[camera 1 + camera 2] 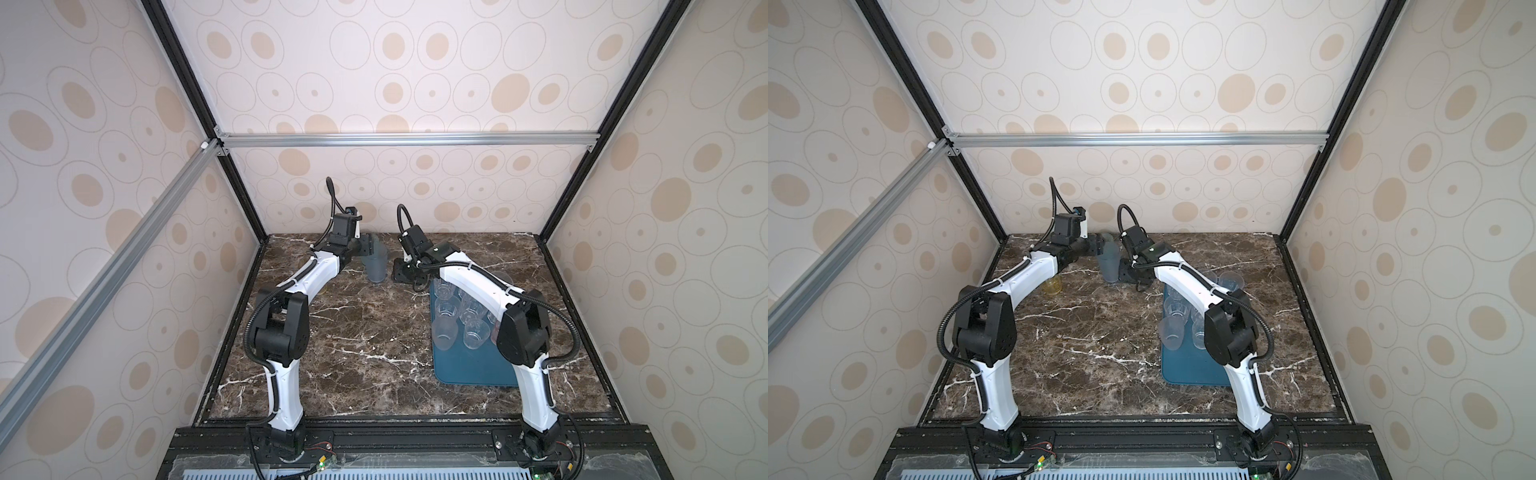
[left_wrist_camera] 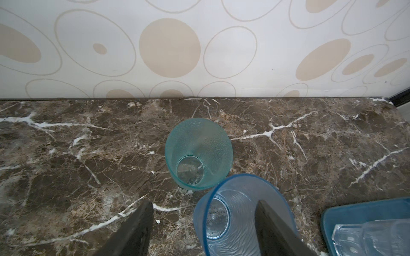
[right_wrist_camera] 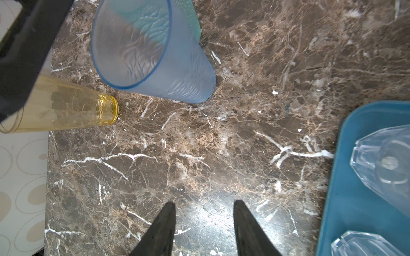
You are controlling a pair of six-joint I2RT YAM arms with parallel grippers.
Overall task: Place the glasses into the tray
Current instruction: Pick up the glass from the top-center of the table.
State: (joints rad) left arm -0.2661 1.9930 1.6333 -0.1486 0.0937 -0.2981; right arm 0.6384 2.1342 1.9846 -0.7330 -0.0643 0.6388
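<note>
In a top view an amber glass stands on the counter left of centre, half hidden under the left arm. To its right, in the upper middle of both top views, the left claw is at the rim of a tall blue glass. In the left wrist view this claw is released. One finger lies across the glass's mouth at lower right, and the other stands apart from the outer wall with bare counter between. A teal glass stands upright just above the blue glass in that frame.

Right of the blue glass, the right claw hangs spread and empty over bare counter. At the right of both top views the tray lies flat on the counter. It carries clear glasses in rows, partly hidden by the right arm.
</note>
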